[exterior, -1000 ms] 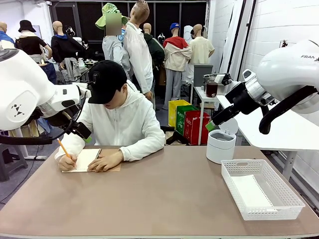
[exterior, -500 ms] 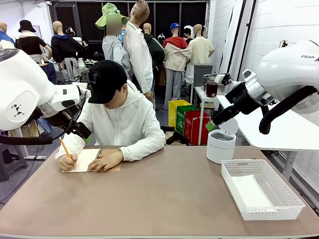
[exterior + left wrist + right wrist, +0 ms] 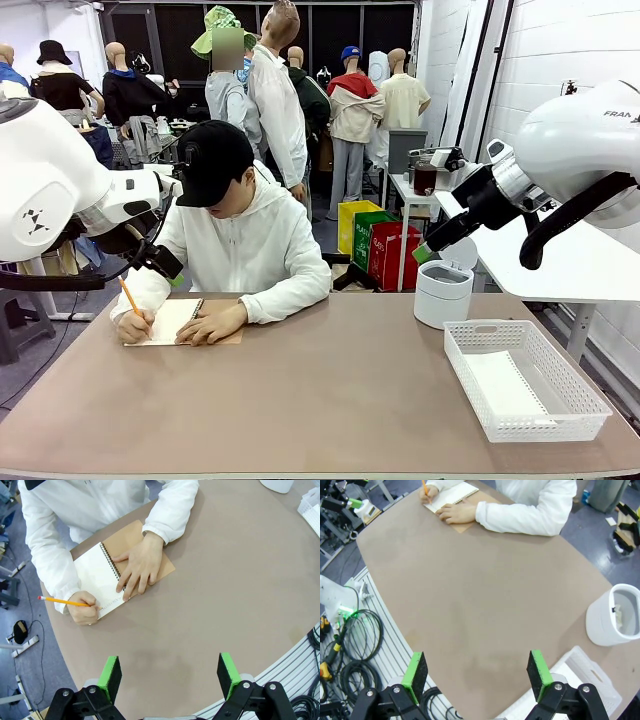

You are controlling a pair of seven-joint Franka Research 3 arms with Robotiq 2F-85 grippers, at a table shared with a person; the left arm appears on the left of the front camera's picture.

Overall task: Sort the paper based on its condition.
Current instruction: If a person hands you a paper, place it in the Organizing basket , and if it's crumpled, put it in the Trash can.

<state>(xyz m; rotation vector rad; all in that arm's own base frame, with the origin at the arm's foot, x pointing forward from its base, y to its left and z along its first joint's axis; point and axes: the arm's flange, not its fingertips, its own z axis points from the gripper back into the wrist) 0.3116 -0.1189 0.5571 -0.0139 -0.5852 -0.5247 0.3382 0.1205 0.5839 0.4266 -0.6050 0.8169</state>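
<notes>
My left gripper hangs over the brown table with its fingers spread wide and nothing between them, and my right gripper is just as wide and empty. Beyond the left one, a person's hand holds a pencil to an open notebook. The paper lies flat inside the white basket on my right.
</notes>
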